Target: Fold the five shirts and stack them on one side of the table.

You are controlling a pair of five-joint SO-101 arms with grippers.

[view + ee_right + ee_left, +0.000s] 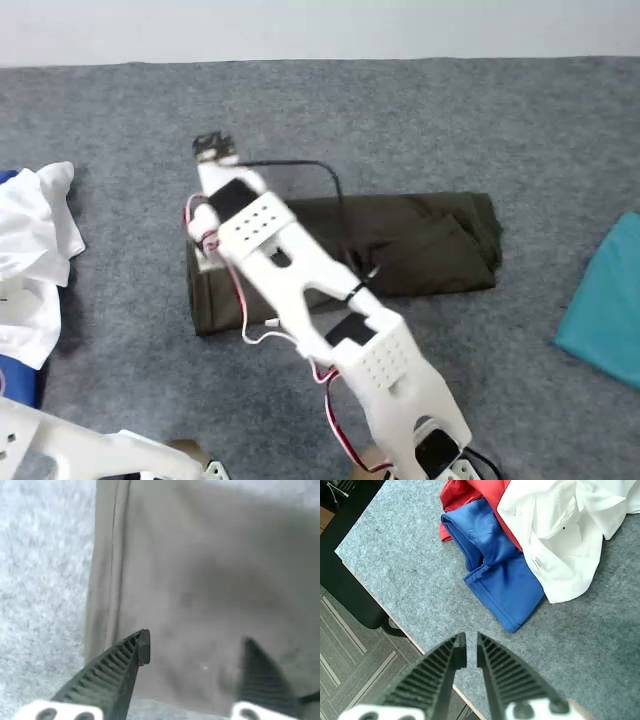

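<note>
right claw gapes over the olive shirt, partly hidden by its arm; left claw nearly closed.

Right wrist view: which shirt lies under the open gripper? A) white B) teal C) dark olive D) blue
C: the right gripper stands open above the dark olive shirt, whose folded edge lies on the grey table.

A folded shirt lies central (right arm above it), shirt heap left, lone shirt right.
</note>
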